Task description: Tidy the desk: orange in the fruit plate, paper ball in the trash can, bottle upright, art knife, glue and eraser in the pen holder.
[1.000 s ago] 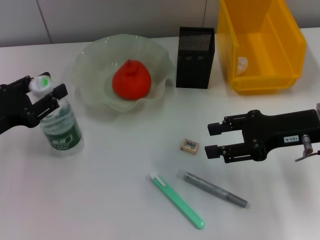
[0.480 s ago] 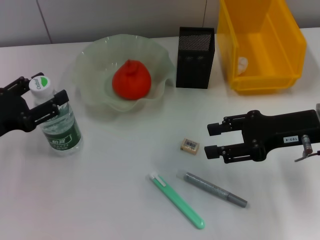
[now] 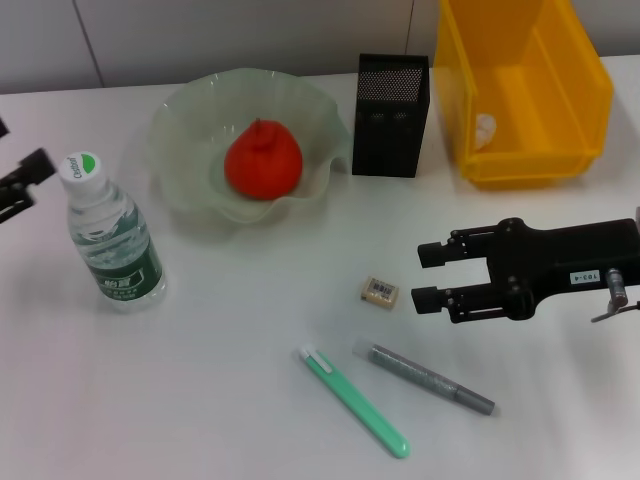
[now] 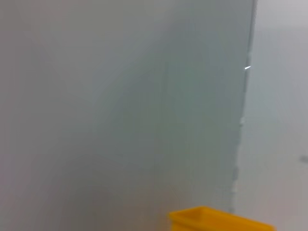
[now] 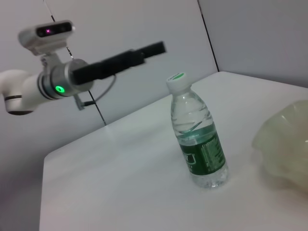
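the bottle (image 3: 108, 240) stood upright on the white table (image 3: 220, 400), free of any grip, cap up. the left hand (image 3: 18, 182) sat just beside the cap at the frame edge, apart from it; only a fingertip showed in the head view, and in the right wrist view the hand (image 5: 144, 49) looked like a narrow dark bar above the cap, so i could not tell whether it was parted or closed.

the right hand (image 3: 428, 276) hovered low over the table with its fingers parted a moderate way, holding nothing. the eraser (image 3: 380, 290) lay just off its fingertips, not touching. nearer the robot than that hand lay a grey pen-like stick (image 3: 428, 378) and a green pen-like stick (image 3: 358, 402), side by side, apart.

beyond the right hand stood the pen holder (image 3: 392, 102), and beside it the trash can (image 3: 525, 90) with the paper ball (image 3: 485, 127) inside on its floor. the orange (image 3: 263, 160) rested in the fruit plate (image 3: 190, 120), between the bottle and the pen holder.
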Available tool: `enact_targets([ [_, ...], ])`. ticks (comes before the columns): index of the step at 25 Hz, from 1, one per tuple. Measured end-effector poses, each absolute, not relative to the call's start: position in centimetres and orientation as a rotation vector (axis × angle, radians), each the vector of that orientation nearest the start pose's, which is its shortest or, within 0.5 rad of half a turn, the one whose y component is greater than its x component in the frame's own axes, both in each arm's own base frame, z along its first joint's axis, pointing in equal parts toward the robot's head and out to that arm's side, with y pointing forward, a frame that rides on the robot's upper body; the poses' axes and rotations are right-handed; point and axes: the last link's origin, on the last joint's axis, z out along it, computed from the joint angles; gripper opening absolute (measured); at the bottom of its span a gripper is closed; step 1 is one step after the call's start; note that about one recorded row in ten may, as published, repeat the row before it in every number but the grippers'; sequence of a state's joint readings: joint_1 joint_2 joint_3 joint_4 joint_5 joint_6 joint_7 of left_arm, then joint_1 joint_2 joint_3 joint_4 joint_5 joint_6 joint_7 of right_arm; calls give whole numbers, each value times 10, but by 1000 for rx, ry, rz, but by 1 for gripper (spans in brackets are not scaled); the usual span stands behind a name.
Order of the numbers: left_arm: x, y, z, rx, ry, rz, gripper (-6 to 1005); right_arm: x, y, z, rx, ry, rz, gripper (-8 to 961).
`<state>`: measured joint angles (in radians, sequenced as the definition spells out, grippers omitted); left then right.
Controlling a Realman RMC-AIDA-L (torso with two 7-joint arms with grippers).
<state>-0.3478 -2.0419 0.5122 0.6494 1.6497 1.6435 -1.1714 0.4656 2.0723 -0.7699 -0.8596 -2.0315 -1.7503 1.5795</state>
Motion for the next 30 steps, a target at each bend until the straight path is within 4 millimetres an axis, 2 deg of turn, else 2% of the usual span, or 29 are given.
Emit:
enact_targets([
  [3, -304, 301, 73, -2242, -475, -1003, 803, 253, 307, 23, -2883, 698, 645, 665],
  [4, -302, 282, 91, -2295, -407, -1068, 803, 253, 307, 24, -2879, 699, 648, 665],
  [5, -299, 267, 93, -2375, -370, -1100, 802, 252, 308, 24, -2876, 696, 650, 665],
  [7, -299, 267, 93, -2375, -370, -1100, 801, 251, 309, 26, -2873, 688, 652, 665],
  [9, -299, 260, 92, -2419, -365, -1109, 801, 249, 311, 27, -2874, 675, 645, 665],
  [10, -299, 246, 85, -2561, -412, -1101, 800, 247, 312, 29, -2877, 663, 639, 665],
  [14, -301, 237, 73, -2698, -495, -1049, 799, 239, 316, 34, -2894, 639, 594, 665],
  [17, -300, 233, 67, -2769, -524, -1029, 798, 230, 320, 37, -2929, 647, 487, 665],
  [25, -300, 230, 62, -2856, -538, -981, 797, 190, 333, 36, -3016, 656, 59, 665],
  [30, -298, 231, 61, -2893, -508, -931, 797, 151, 343, 35, -3069, 741, -128, 662],
])
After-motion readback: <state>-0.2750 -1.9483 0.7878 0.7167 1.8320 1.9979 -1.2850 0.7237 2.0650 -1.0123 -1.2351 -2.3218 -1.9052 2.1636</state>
